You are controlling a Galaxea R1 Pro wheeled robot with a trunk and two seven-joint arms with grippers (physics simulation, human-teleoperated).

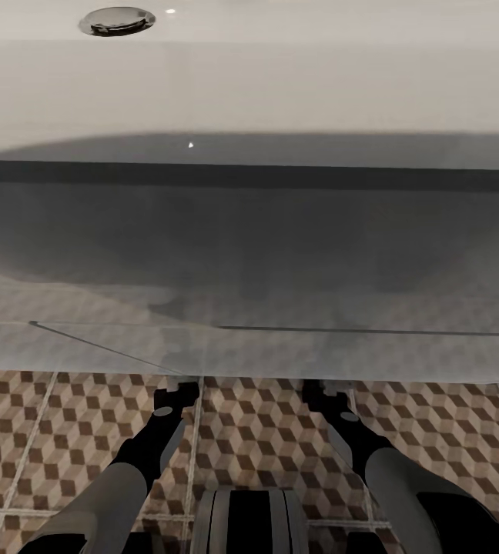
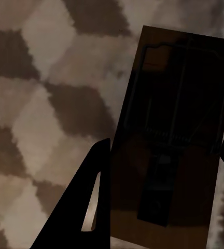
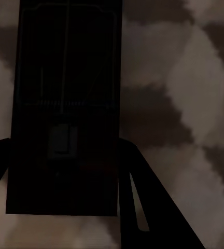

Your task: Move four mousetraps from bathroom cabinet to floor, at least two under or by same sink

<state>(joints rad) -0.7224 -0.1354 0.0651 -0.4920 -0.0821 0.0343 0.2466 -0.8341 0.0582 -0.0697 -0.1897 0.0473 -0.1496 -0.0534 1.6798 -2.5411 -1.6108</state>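
The step in hand looks like the placing of two mousetraps under the sink [image 1: 249, 92], whose white basin with its chrome drain spreads from 9 to 3 o'clock across the upper head view. Both arms reach forward and down from 6 o'clock, and their ends go under the front edge of the vanity.

In the left wrist view the left pincer [image 2: 166, 155] has its two dark fingers on either side of a brown mousetrap [image 2: 169, 135], close against its long edges, so I judge it is gripped or only just freed. The board lies flat over the cube-patterned bathroom floor [image 2: 44, 104]; whether it already touches the tiles I cannot tell.

In the right wrist view the right pincer [image 3: 63, 155] flanks a second mousetrap [image 3: 65, 104] in the same way, its fingers against both sides of the dark board, with the floor just behind.

The next move, I think, calls for lowering each board until it rests on the tiles, then spreading the fingers and drawing both arms straight back, without dragging the traps out from beneath the basin.
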